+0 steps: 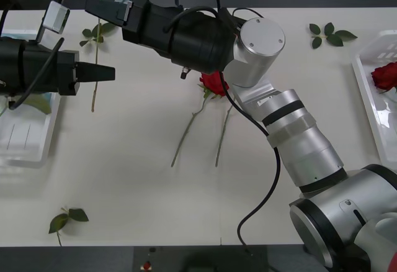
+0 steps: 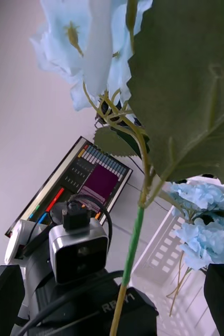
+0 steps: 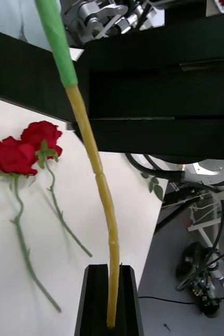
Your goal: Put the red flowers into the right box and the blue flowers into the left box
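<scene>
Left wrist view: the left gripper (image 3: 110,294) is clamped on the yellowish lower stem of a blue flower (image 3: 93,157), presumably a handover, since the right gripper (image 1: 104,8) reaches across beside it (whether its fingers grip anything I cannot tell). The bloom (image 2: 85,47) rises above, leaf alongside. The left box (image 2: 159,252) sits just below, already holding blue flowers (image 2: 206,231). Two red flowers (image 1: 214,84) lie mid-table; the right box (image 1: 372,92) holds one rose.
</scene>
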Available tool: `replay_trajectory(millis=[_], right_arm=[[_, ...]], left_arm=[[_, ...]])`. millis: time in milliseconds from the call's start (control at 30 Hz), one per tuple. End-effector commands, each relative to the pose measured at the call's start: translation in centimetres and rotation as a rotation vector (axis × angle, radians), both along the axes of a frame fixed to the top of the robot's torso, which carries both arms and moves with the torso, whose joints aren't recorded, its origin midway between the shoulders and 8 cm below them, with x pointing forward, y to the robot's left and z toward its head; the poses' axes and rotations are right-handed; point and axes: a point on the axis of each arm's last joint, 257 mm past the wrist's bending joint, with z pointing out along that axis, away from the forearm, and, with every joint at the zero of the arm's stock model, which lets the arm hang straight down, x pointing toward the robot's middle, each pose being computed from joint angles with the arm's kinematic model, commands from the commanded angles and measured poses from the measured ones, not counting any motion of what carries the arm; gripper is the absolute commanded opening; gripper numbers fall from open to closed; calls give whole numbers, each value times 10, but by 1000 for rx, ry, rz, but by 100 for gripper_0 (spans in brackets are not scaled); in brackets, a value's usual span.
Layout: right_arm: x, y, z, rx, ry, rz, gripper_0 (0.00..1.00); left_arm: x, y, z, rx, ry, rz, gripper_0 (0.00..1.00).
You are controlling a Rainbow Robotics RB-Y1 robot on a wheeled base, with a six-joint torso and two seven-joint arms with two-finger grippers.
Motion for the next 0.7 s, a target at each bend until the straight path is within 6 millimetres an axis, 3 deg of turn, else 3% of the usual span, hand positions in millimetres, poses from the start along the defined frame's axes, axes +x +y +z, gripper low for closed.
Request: replay_trajectory(millis=[33,267,400,433,500,700], right_arm=[[-5,-1,24,1,-89,12,100],[8,-48,3,-119,-115,22,100],[17,-97,-23,-263,-127,28,100],[19,-120,-37,-331,-125,33,100],[20,-147,-53,-418,-118,38,100],[23,-217,-94,-668,-35,30,100]], left_arm=[[0,37,16,100,-100,30,0],[9,104,16,236,-117,167,0],[14,143,13,318,-121,256,0],[17,160,12,357,-125,295,0],[20,182,9,408,-123,350,0],[30,244,4,570,-129,503,0]])
